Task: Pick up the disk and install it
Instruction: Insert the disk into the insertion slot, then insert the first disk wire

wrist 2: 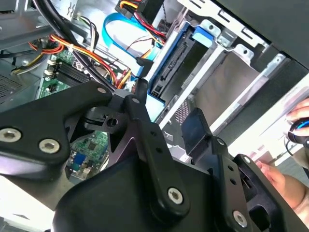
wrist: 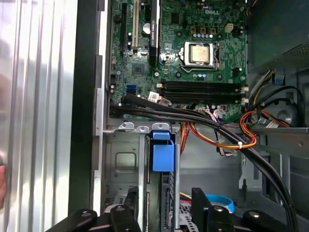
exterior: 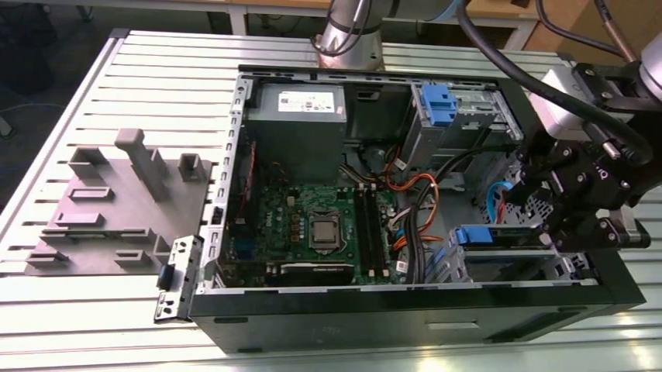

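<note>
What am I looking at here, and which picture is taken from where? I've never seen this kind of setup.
This is a single robot arm with a two-fingered gripper. The exterior view looks from off the arm at a slotted metal table carrying an open computer case and a grey fixture. Both wrist views come from cameras riding on the arm, looking past the gripper into the case. The disk, in its blue carrier, stands on edge in a drive bay. The gripper holds nothing: its fingers are spread to either side of the disk.

The disk (exterior: 486,235) inside the case (exterior: 414,310)
</note>
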Available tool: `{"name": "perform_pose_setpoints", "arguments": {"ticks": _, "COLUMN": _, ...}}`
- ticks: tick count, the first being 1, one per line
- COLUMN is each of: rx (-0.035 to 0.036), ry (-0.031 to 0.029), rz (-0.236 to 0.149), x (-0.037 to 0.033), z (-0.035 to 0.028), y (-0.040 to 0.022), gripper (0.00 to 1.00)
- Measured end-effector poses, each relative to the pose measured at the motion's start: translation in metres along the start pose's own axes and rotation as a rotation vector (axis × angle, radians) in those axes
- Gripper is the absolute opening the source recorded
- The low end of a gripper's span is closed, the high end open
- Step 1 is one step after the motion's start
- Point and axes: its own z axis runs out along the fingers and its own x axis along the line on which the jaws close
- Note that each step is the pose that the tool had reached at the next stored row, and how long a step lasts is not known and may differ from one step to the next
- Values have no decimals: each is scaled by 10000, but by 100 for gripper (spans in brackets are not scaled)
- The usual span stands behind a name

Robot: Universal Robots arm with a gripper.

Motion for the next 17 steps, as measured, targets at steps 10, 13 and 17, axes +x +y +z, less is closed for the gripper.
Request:
{"name": "perform_pose_setpoints", "arguments": {"ticks": 10, "rx": 159, "ry": -17, "rz": -103, "x": 4, "z": 67, "y": 27, "gripper": 56}}
{"name": "perform_pose_setpoints", "arguments": {"ticks": 13, "rx": 159, "ry": -18, "rz": -104, "x": 4, "z": 69, "y": 28, "gripper": 56}}
{"name": "perform_pose_setpoints", "arguments": {"ticks": 17, "rx": 158, "ry": -17, "rz": -104, "x": 3, "z": 54, "y": 29, "gripper": 56}}
